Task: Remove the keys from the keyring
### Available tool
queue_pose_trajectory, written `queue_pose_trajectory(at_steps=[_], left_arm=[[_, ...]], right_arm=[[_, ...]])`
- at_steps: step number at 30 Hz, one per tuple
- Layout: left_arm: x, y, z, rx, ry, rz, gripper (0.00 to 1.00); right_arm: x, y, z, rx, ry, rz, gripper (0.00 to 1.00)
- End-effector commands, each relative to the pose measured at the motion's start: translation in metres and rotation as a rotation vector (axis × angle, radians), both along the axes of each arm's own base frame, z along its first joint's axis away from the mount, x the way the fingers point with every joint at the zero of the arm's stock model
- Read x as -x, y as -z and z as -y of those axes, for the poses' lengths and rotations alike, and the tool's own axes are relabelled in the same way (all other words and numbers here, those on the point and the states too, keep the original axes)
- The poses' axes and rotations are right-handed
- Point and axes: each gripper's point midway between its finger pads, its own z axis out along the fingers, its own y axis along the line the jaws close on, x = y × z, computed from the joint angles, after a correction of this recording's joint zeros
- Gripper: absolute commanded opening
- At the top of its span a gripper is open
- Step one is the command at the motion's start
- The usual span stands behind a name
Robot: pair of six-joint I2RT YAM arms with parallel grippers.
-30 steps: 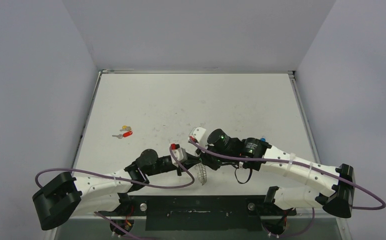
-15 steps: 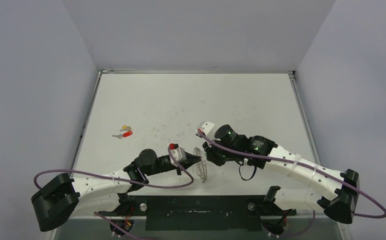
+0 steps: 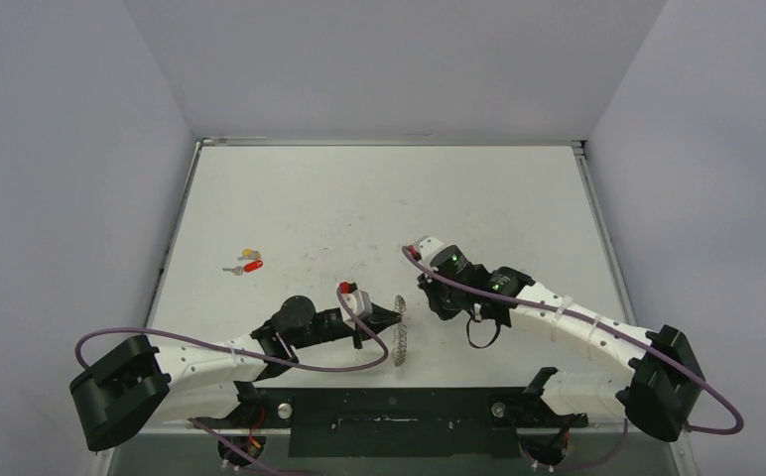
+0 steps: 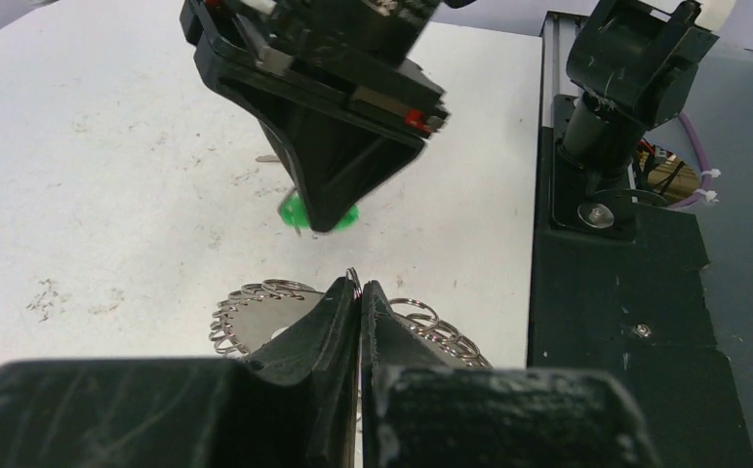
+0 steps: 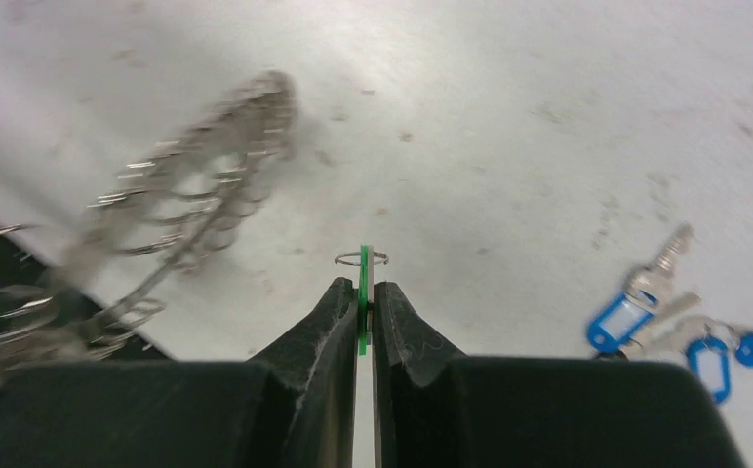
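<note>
The keyring (image 3: 400, 323), a flat grey metal ring fringed with small wire loops, stands on edge near the table's front. My left gripper (image 3: 390, 317) is shut on its rim, as the left wrist view shows: fingertips (image 4: 341, 292) closed on the keyring (image 4: 256, 314). My right gripper (image 3: 433, 300) is to the right of it, shut on the green-tagged key. The right wrist view shows the green tag (image 5: 363, 292) edge-on between my jaws, a small wire loop (image 5: 361, 258) at its top, apart from the blurred keyring (image 5: 197, 195). The left wrist view shows the green tag (image 4: 295, 210) under the right gripper (image 4: 320, 220).
Red- and yellow-tagged keys (image 3: 248, 263) lie at the table's left. Blue-tagged keys (image 5: 618, 318) lie on the table to the right of my right gripper. The black base rail (image 4: 626, 322) runs along the near edge.
My right gripper has pulled away to the right, from against the keyring to a gap from it, with the green tag in it. The left gripper has kept hold of the ring.
</note>
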Motion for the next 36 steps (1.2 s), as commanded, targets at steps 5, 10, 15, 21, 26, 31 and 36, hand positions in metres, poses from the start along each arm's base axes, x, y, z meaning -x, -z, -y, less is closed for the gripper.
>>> queue_pose_trajectory(at_steps=[5, 10, 15, 21, 26, 31, 36], left_arm=[[-0.028, -0.027, -0.008, 0.036, -0.161, 0.031, 0.0], [-0.046, -0.028, -0.013, 0.023, -0.256, 0.009, 0.0], [-0.066, -0.024, -0.02, -0.02, -0.355, -0.021, 0.0], [-0.087, -0.016, -0.043, -0.039, -0.522, -0.106, 0.07], [-0.091, -0.014, -0.06, -0.02, -0.6, -0.183, 0.33], [-0.091, -0.037, -0.082, 0.003, -0.672, -0.204, 0.47], [-0.091, -0.065, -0.123, -0.014, -0.846, -0.274, 0.6]], right_arm=[[-0.072, 0.041, 0.092, 0.121, 0.505, 0.046, 0.0], [-0.094, 0.05, 0.1, 0.133, 0.572, 0.033, 0.14], [-0.106, 0.037, 0.102, 0.103, 0.628, 0.058, 0.58], [-0.095, -0.017, 0.114, -0.002, 0.67, 0.171, 0.83], [-0.078, -0.072, 0.134, -0.085, 0.71, 0.295, 0.92], [-0.056, -0.121, 0.165, -0.121, 0.775, 0.421, 0.95], [-0.028, -0.167, 0.2, -0.162, 0.85, 0.56, 1.0]])
